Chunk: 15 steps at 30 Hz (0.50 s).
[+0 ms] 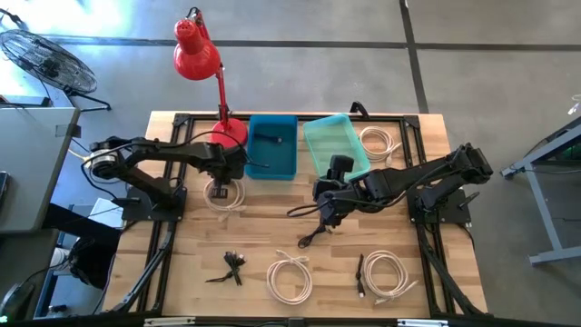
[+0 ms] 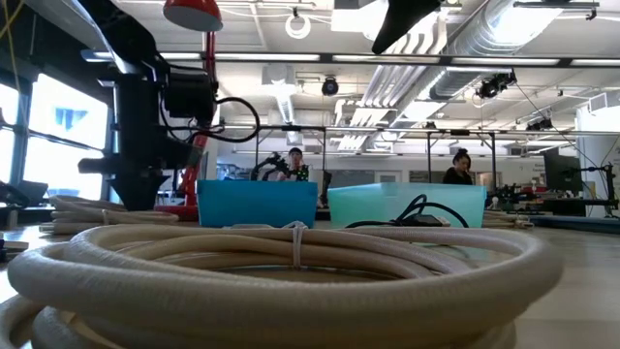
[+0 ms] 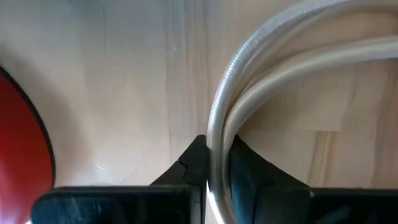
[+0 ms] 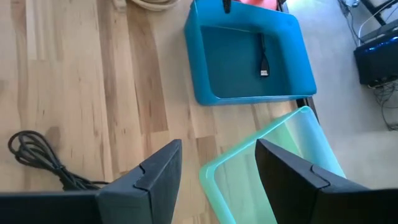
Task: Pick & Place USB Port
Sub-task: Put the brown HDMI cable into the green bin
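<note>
Two dark arms reach over the pale wooden table (image 1: 272, 232) toward the middle of the overhead frame. At centre left, the left gripper (image 1: 218, 191) is down on a coiled white cable (image 1: 224, 195) just below the round base of the red desk lamp (image 1: 198, 56); its wrist view shows both fingers (image 3: 193, 163) pinched tight on a strand of that coil (image 3: 249, 81). Right of it, at upper centre, sits the dark blue rectangular plastic bin (image 1: 273, 145) with a short black USB cable (image 4: 263, 61) lying inside. Next comes the translucent teal plastic bin (image 1: 336, 143), slightly askew beside the blue one. Over the teal bin's lower edge the right gripper (image 1: 329, 195) hovers with its fingers (image 4: 155, 171) partly open and nothing between them. Below it a loose black cable (image 1: 309, 238) trails on the wood. Along the bottom lie a small black cable bundle (image 1: 231, 268) and two more white coils (image 1: 290, 277).
</note>
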Tool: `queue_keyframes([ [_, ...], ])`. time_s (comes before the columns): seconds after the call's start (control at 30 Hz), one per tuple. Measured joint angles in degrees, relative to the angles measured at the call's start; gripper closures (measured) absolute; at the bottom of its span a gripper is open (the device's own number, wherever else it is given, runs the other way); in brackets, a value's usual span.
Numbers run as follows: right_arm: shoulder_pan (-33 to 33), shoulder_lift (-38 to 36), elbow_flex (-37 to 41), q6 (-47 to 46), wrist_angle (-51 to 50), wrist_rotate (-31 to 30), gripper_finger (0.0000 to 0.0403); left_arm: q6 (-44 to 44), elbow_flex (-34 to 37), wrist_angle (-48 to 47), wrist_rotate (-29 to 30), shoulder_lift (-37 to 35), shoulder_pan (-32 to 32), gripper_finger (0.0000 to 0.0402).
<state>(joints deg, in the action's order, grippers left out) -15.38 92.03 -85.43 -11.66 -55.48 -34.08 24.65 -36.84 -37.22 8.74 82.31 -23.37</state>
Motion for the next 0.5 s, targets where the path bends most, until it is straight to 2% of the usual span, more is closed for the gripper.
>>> queue_keyframes([
  [0.1,0.0,0.0,0.0,0.0,0.0,0.0,0.0206,-0.9,0.1,0.1,2.0,-1.3,2.6,0.0370],
  [0.33,0.0,0.0,0.0,-0.4,0.0,0.0,0.0207,-3.7,0.3,-4.4,12.7,-8.5,7.5,0.0370],
  [0.5,0.0,0.0,0.0,-1.4,0.0,0.0,0.0210,-6.5,0.2,-6.0,13.5,-16.5,10.5,0.0370],
])
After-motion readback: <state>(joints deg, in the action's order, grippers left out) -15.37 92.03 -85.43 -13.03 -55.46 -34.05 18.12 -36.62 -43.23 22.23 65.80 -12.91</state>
